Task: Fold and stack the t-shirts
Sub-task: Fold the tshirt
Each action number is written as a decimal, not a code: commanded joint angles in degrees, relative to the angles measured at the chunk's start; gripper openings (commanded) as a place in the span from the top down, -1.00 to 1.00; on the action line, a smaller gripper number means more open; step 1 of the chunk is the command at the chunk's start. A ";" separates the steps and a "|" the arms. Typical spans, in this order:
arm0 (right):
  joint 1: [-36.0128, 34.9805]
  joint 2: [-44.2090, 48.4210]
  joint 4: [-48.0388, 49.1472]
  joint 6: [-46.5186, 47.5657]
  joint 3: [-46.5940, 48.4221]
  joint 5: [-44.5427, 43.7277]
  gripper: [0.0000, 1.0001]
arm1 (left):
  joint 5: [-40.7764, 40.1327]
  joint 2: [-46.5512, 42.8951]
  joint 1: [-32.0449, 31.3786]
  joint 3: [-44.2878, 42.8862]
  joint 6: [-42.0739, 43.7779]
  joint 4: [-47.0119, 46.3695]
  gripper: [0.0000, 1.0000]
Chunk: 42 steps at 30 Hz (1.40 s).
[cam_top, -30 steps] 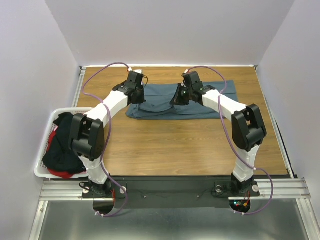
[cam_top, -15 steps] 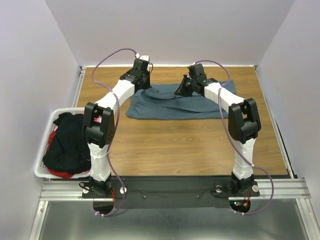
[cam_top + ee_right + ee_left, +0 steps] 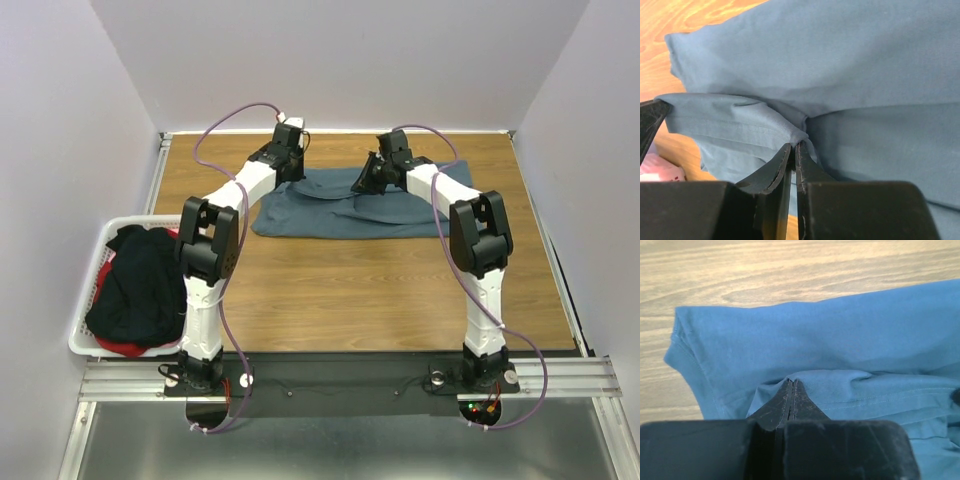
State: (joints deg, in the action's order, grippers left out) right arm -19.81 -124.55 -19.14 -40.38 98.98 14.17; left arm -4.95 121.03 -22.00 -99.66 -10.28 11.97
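L gripper [image 3: 791, 386] & R gripper [image 3: 794, 148] each pinch a fold of blue shirt [image 3: 330, 215], fingers closed, at far side of table [image 3: 380, 290].

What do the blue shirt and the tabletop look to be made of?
The blue-grey t-shirt: soft matte knit cloth, probably cotton jersey; drapes, wrinkles, shows stitched hems. The table: wood or wood-look laminate, slight sheen; grain lines show, but which cannot be told.
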 commanded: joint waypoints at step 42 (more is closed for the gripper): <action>-11.91 -7.54 -6.62 55.76 19.05 -10.83 -1.00 | -2.96 -17.06 1.26 25.30 -10.19 -4.23 0.03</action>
State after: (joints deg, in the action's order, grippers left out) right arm -32.08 -129.34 -25.89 10.63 114.89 6.74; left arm -7.92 104.99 -20.67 -73.93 -19.62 10.48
